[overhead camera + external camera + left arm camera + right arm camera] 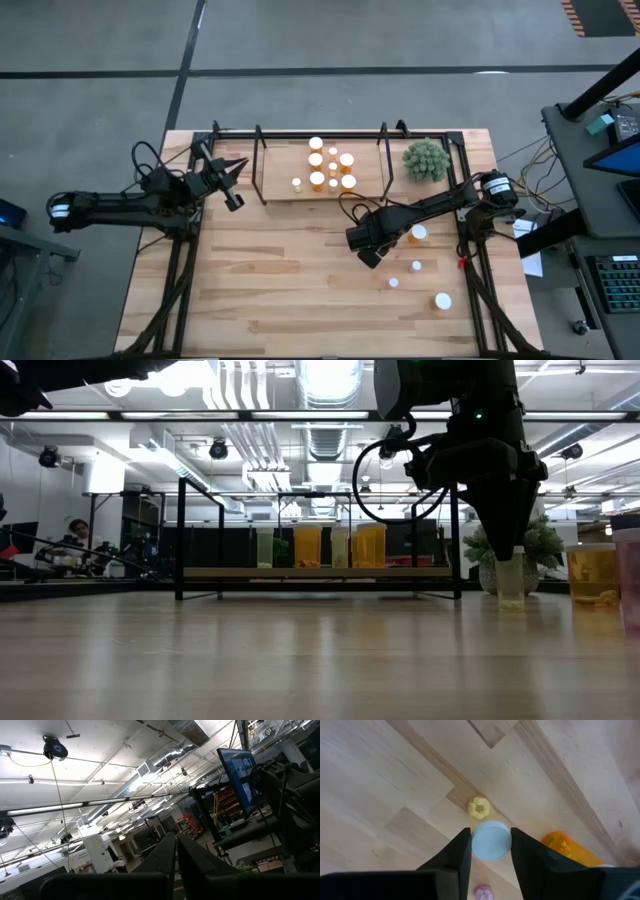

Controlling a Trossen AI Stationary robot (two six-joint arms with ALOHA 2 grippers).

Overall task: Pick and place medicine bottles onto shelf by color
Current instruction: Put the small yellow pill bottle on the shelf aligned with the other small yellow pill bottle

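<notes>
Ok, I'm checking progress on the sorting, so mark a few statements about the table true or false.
The shelf already holds bottles: true.
The plant stands at the table's left: false, it is at the right, beside the shelf.
The right pincer is over the shelf: false, it is at a white-capped bottle on the table.
The left pincer holds nothing: true.

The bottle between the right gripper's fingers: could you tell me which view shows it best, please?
The right wrist view: the bottle's white cap sits between the right gripper's open fingers. The low view shows its pale body under the gripper. The high view hides it beneath the arm; the left wrist view misses it.
</notes>
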